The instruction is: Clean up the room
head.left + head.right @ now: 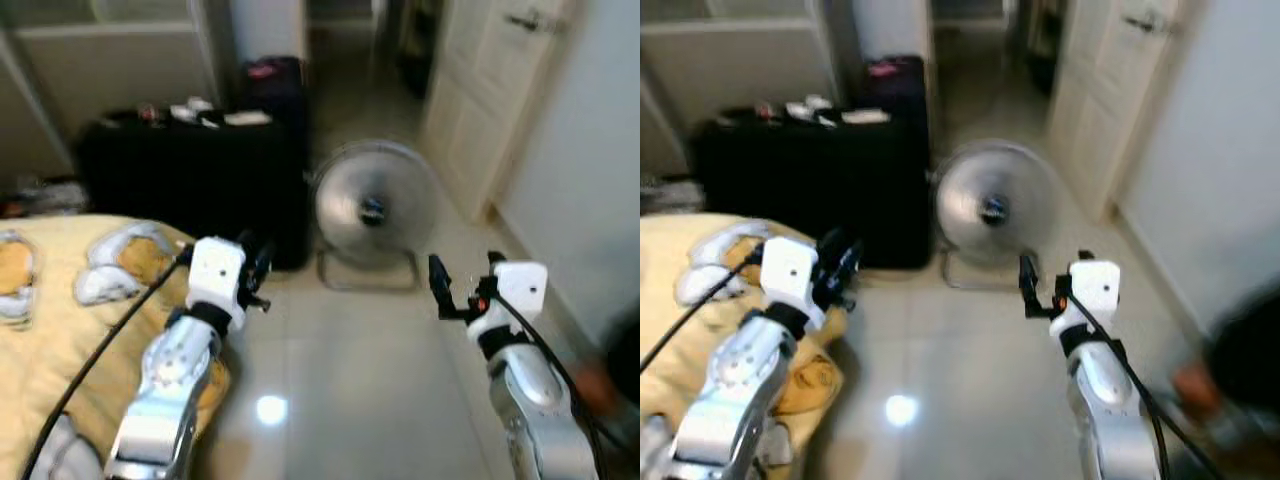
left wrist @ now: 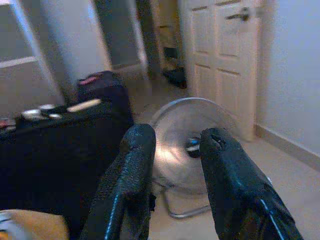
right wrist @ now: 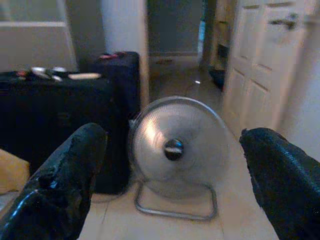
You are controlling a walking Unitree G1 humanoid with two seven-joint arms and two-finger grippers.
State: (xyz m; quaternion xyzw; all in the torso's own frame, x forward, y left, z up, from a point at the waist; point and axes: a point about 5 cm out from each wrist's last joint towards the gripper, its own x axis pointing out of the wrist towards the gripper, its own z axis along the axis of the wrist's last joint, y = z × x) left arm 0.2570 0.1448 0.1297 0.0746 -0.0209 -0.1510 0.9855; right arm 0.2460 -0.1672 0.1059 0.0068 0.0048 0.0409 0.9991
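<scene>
Surfaces & finishes — bedroom, fan, arms

Floor: smooth tile, glossy, w/ a bright light spot reflected. Fan: shiny metal wire grille on a bare metal tube stand. Bed: yellow cloth cover, soft & matt, rumpled. Black case: matt, looks like fabric — can't tell for sure. Door: painted panels, satin cream, metal handle. Robot arms: brushed silver metal w/ white plastic wrist housings. Left gripper fingers: black, rough pebbled texture; right gripper fingers same, slightly shiny.
</scene>
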